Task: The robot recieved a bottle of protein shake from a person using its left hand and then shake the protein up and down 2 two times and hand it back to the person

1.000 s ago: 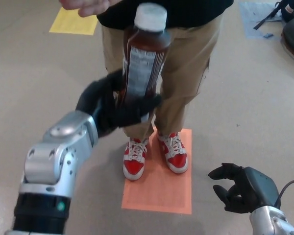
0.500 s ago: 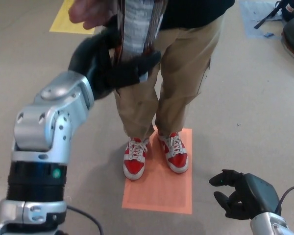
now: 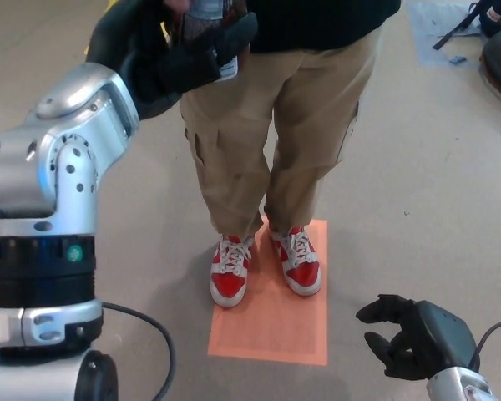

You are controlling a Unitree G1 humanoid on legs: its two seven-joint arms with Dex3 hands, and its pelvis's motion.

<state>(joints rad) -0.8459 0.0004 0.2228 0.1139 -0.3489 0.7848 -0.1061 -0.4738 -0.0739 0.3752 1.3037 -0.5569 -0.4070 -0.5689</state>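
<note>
Black left hand [image 3: 163,54] raised high, fingers wrapped round bottle [image 3: 207,12]; right hand [image 3: 405,334] low, fingers spread.

bottle [image 3: 207,17], mostly cut off at top edge, label partly visible, apparently upright

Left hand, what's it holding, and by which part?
The left hand holds the bottle, fingers wrapped around its lower body; the top is out of frame.

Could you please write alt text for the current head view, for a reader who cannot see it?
The left robot hand grips a bottle at the picture's top edge, before a person in tan trousers and red shoes on an orange floor mat. The right robot hand hangs low, empty, fingers apart.
</note>
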